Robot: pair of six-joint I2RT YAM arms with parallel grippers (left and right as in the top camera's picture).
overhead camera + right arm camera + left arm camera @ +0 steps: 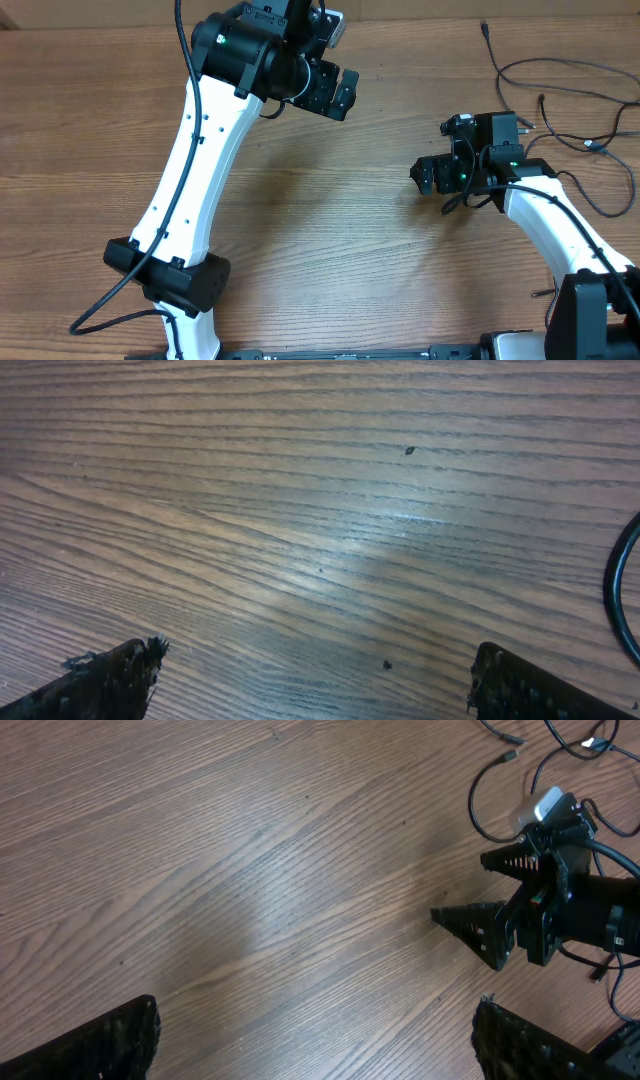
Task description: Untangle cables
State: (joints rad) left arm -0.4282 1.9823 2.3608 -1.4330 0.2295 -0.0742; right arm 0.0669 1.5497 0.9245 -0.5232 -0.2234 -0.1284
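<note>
The cables [590, 143] lie in loose black loops at the table's far right, behind my right arm. In the left wrist view they show at the top right [473, 800], with small plugs at their ends. My left gripper [342, 95] hangs open above the table's upper middle, far from them; its fingers [115, 1040] frame bare wood around the gripper's centre [315, 1045]. My right gripper [422, 176] is open too, pointing left just in front of the cables, with nothing between its jaws [320, 680]. It also appears in the left wrist view [460, 888].
The wooden table [330, 220] lies bare between the two grippers. A black cord curve [615, 590] crosses the right edge of the right wrist view; I cannot tell which cord it is. Thick arm cables run by both bases.
</note>
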